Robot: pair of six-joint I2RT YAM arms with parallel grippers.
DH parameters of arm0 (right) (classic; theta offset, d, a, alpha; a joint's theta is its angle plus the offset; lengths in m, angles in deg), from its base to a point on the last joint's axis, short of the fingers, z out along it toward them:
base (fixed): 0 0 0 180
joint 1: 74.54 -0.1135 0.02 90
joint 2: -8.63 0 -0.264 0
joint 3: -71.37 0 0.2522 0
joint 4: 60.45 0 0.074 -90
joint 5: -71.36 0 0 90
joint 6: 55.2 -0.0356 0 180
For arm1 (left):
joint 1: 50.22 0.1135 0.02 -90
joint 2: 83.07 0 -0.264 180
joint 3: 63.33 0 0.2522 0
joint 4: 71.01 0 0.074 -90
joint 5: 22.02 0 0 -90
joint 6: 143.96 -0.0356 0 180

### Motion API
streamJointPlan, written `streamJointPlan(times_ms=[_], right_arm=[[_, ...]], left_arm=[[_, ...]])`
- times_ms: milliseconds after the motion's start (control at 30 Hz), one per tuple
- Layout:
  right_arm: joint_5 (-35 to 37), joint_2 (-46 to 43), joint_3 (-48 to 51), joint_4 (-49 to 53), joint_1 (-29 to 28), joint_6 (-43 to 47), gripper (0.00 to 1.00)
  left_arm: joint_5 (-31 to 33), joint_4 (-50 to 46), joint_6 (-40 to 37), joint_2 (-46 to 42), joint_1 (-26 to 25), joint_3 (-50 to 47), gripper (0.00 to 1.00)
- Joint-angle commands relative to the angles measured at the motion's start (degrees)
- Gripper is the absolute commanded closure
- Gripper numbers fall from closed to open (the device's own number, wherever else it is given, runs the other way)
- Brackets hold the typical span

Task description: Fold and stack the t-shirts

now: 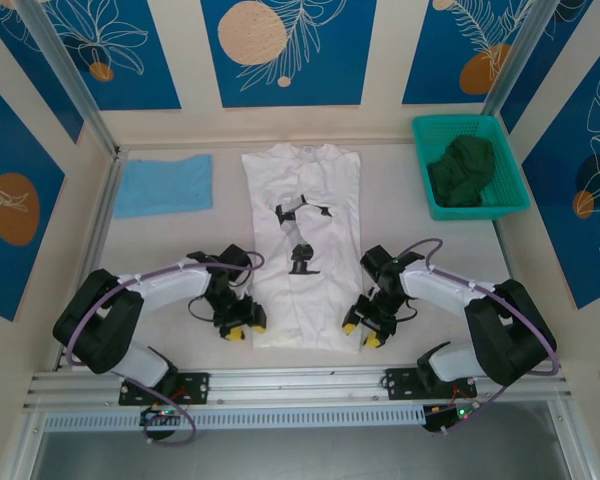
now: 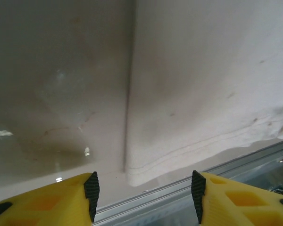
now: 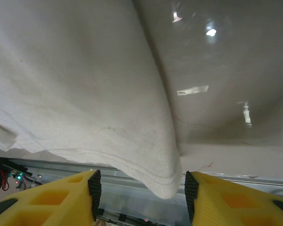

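Soft white t-shirt (image 1: 298, 250) lying as a long strip, stitched hem. We see the left tool (image 1: 247, 329) and right tool (image 1: 361, 334) half-open around its near corners, maybe touching.

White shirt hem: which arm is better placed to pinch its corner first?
Right, probably. The right gripper has the white shirt hem corner between its open fingertips; at the left gripper, the corner lies just ahead of the tips.

White t-shirt (image 1: 298, 255) lengthwise mid-table; light-blue cloth (image 1: 164, 184) far-left
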Motion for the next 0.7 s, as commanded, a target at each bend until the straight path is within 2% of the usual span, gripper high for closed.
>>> streamJointPlan(times_ms=[0, 167, 367, 467, 533, 567, 667], right_arm=[[-1.23, 0.89, 0.83, -1.31, -1.46, -1.28, 0.49], [0.75, 1.05, 2.09, -1.56, -2.42, -2.25, 0.53], [1.62, 2.77, 3.28, -3.48, -3.20, -2.66, 0.60], [2.64, 2.88, 4.01, -4.01, -2.68, -2.20, 0.80], [2.82, 2.19, 4.04, -3.85, -2.34, -2.07, 0.97], [3.03, 1.51, 3.81, -3.24, -2.40, -2.07, 1.00], [1.89, -1.62, 2.72, -0.33, -2.39, -1.77, 1.00]], left_arm=[[-2.21, 4.63, 1.56, -0.57, -0.90, -0.81, 0.46], [-2.04, 6.36, 1.37, 1.54, -1.49, -1.06, 0.51], [-0.80, 8.31, 1.86, 4.47, -1.95, -0.70, 0.65], [0.60, 7.58, 1.64, 6.14, -2.15, 0.64, 0.84], [1.97, 5.45, 1.09, 6.82, -2.35, 1.74, 0.98], [2.51, 3.99, 0.72, 6.89, -2.41, 2.34, 1.00], [2.70, -1.65, -1.51, 5.97, -3.16, 3.94, 1.00]])
